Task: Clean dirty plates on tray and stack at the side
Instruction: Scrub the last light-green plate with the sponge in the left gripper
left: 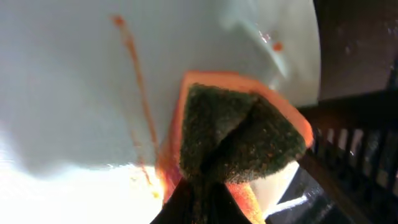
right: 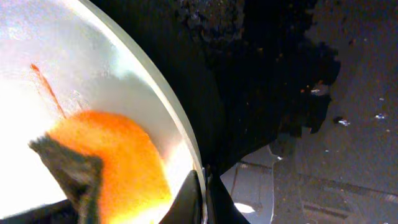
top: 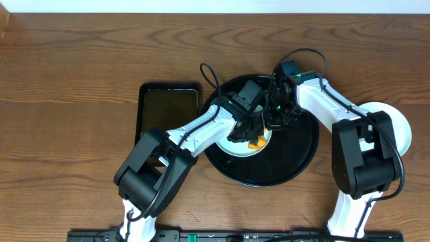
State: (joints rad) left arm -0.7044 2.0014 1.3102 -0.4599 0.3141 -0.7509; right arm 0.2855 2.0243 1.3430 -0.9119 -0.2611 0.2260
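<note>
From above, the round black tray [top: 295,158] sits mid-bench [top: 67,67], with 1 pale plate [top: 238,149] lying on it. Both arms meet over that plate. The left end effector [top: 250,138] presses an orange sponge [top: 254,142] onto it, and the right end effector [top: 279,121] sits at the plate's far edge, seemingly to stop it sliding under the scrubbing. A rectangular tray [top: 169,107] lies to the left. Another pale plate, the side plate [top: 396,121], rests on the bench beyond the right arm, likely the start of the stack.

In the left wrist view, the fingers are pinched on the sponge [left: 239,137], which is folded with its dark scouring face outward. An orange sauce streak [left: 132,68] still crosses the plate [left: 74,93], so wiping looks unfinished.

In the right wrist view, the right end effector [right: 202,196] is pressed together on the plate's rim, pinning the plate [right: 93,56] against the tray [right: 249,93]. The sponge [right: 118,162] sits just inside that rim.
</note>
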